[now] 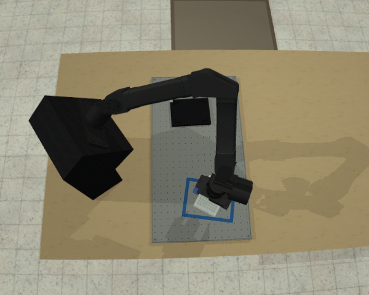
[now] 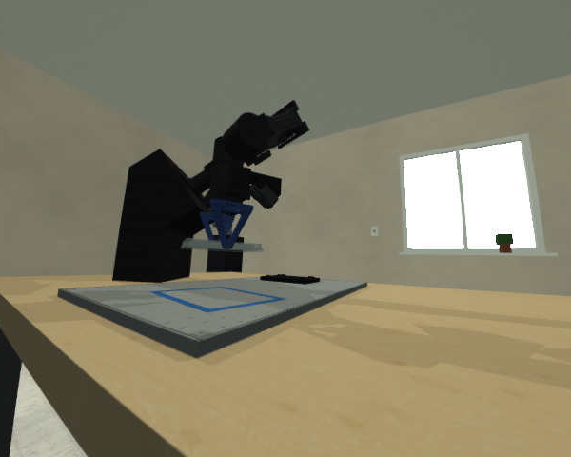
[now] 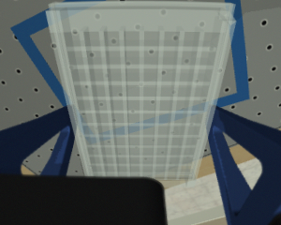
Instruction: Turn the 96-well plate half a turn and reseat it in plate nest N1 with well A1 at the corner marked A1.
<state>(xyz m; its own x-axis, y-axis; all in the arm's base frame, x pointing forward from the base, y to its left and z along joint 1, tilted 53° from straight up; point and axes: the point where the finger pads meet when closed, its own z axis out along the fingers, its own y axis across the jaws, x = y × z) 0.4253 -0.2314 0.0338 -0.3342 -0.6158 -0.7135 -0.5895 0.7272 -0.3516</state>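
One clear gridded 96-well plate [image 3: 140, 94], level, aloft.

A lab bench: perforated deck [image 1: 165, 158] with plate nest [image 1: 190, 111] on wooden table [image 1: 305, 95].

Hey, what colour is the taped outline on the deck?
Blue. The outline shows best in the exterior view, with the plate held above it.
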